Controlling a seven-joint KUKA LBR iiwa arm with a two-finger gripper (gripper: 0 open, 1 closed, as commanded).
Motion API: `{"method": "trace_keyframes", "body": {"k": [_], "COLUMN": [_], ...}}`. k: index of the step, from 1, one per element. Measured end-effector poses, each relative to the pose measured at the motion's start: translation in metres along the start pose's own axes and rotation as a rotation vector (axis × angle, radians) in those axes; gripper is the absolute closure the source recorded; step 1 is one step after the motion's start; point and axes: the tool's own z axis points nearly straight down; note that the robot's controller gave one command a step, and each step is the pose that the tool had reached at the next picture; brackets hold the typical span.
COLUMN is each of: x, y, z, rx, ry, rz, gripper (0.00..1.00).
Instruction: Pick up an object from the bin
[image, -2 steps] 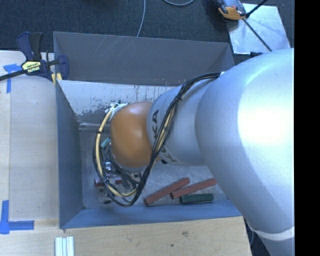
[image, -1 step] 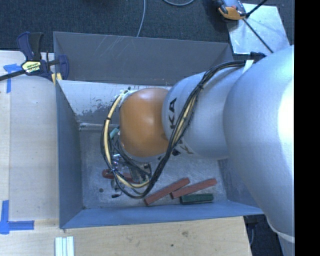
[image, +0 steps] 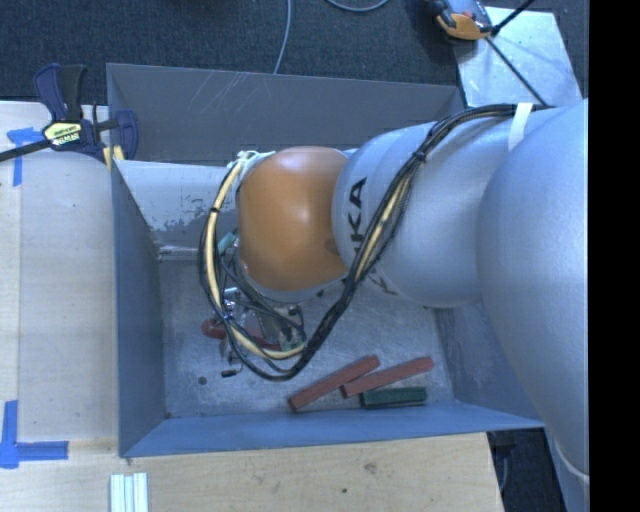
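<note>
A grey bin (image: 135, 320) has a dusty, scratched floor.

Nearest to us, by the low wall at 6 o'clock, lies a brown stick (image: 335, 383), tilted. The other stick (image: 395, 373) lies just beside it, toward 5 o'clock, tilted the same way. A dark green block (image: 393, 397) lies right under that one. I cannot tell if they touch.

Further in, a bit toward 9 o'clock from the middle, the gripper (image: 255, 325) hangs low over the floor. An orange cover (image: 290, 215) and loops of cables (image: 212, 240) sit on top of it and hide most of it. So I cannot tell if the gripper is spread or pressed together, and I see nothing in it.

Just beside it, at its 9 o'clock, a small red thing (image: 214, 328) peeks out. It is too hidden to name. It is the thing nearest the gripper, so I think it is the one to pick. The sticks and the block are well apart from the gripper, at its 5 o'clock.

Further back, the big silver arm (image: 450, 220) comes in from 3 o'clock. The far wall at 12 o'clock is bare.

To do this well, I think the gripper should get the red thing right in its middle. Then it should squeeze gently and lift straight up. It should stay off the wall at 9 o'clock and not let the cables catch.
</note>
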Motion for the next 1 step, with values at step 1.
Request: {"method": "trace_keyframes", "body": {"k": [1], "x": [0.0094], "y": [-0.0003], "z": [-0.0551], "rx": [0.003], "ry": [0.012], "rz": [-0.023], "gripper": [1.00]}}
